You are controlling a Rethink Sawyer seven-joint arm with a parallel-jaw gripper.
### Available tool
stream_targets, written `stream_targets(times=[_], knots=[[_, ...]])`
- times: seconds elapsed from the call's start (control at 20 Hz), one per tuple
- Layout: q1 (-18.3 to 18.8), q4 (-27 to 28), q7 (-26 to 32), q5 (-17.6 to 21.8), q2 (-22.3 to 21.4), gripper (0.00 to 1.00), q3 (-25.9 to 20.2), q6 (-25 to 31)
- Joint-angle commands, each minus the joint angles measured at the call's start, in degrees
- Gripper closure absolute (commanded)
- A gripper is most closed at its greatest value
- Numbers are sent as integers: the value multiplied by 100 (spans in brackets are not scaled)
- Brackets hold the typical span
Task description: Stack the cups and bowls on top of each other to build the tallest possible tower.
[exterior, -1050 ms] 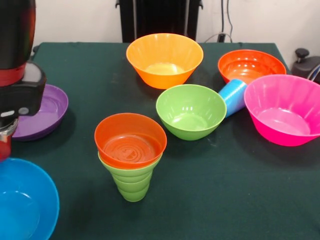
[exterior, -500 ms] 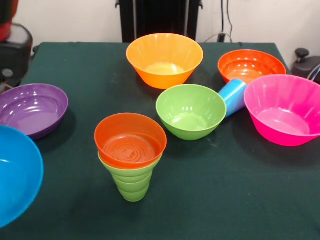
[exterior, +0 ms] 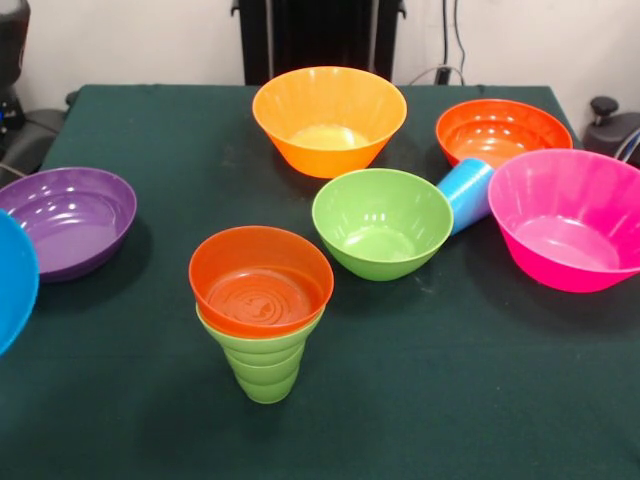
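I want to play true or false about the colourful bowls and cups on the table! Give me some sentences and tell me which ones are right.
1. A small orange bowl sits on top of the lime green cup. True.
2. The light blue cup stands upright. False: it lies tilted on its side between the green bowl and the pink bowl.
3. The purple bowl is stacked inside the pink bowl. False: it sits alone on the table near the left edge of the front view.
4. The big yellow-orange bowl has nothing stacked in it. True.
5. The pink bowl is upside down. False: it is open side up.
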State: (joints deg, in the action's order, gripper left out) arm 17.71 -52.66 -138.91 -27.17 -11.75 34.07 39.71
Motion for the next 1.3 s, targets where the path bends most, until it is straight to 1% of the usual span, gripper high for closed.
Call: stream_targets(times=[0.05, 0.55, 0.85, 1.05, 1.3], knots=[[14, -695, -19, 107, -396, 100, -945, -5], [24, -406, -206, 52, -638, 100, -835, 697], [63, -145, -244, 77, -676, 100, -737, 1049], [112, 160, -345, 52, -651, 100, -666, 1387], [102, 396, -524, 1, -648, 100, -603, 1658]])
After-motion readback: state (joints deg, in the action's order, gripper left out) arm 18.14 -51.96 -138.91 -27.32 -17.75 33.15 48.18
